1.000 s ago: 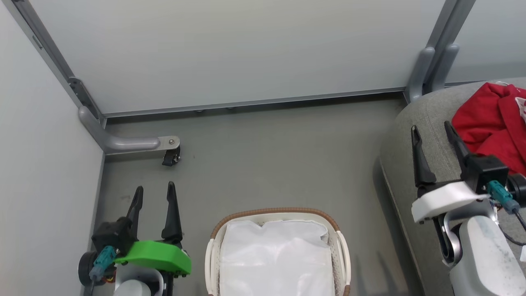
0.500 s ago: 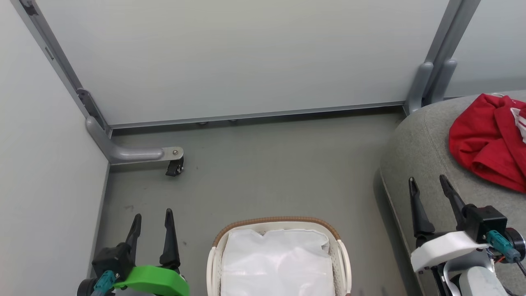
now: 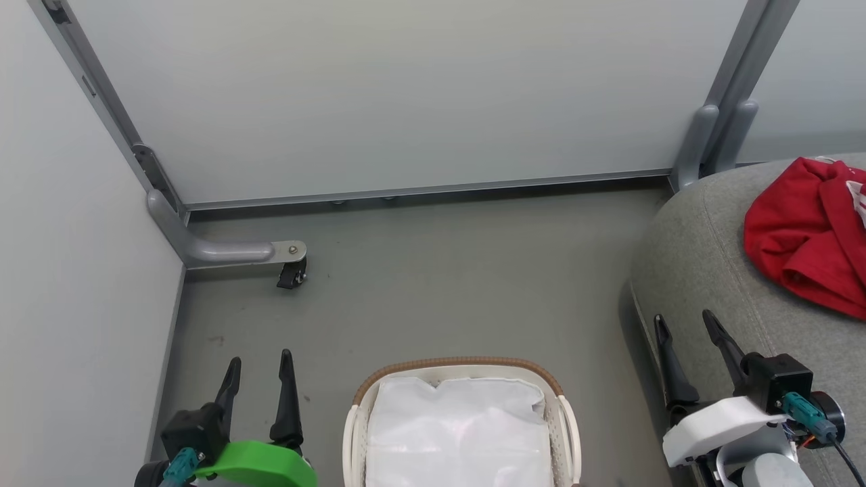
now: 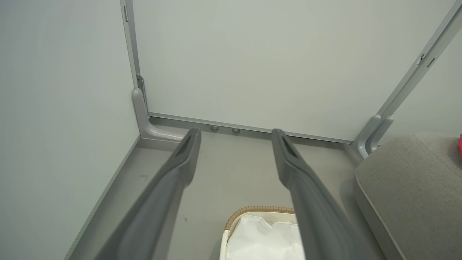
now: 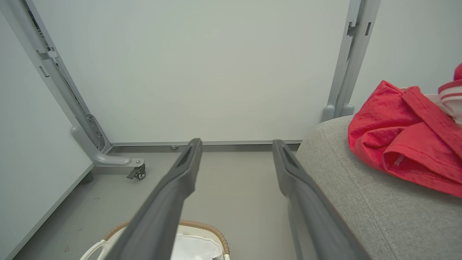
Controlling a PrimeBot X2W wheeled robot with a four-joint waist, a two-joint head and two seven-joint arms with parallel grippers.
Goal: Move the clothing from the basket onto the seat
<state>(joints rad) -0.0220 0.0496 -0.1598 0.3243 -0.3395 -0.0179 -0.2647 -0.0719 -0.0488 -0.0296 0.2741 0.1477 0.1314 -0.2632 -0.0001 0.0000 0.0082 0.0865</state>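
Head view: looking down on grey floor (image 3: 440,270), with a pale partition panel (image 3: 406,95) closing off the far side and a bracket foot on a small black caster (image 3: 292,274) jutting from the left corner. Finding the basket (image 3: 460,363) at bottom centre, holding a crumpled white liner (image 3: 457,433). Spotting the clothing (image 3: 805,237) heaped red on the seat (image 3: 703,257) at the right edge, well apart from the basket. Noting the left gripper (image 3: 260,358) just left of the basket and the right gripper (image 3: 683,316) over the seat's near corner, both with fingers spread apart. Left wrist view: looking between parted fingers at floor, basket rim and seat corner. Right wrist view: looking along parted fingers, catching white-striped trim (image 5: 449,95) among the red folds resting on the grey cushion.
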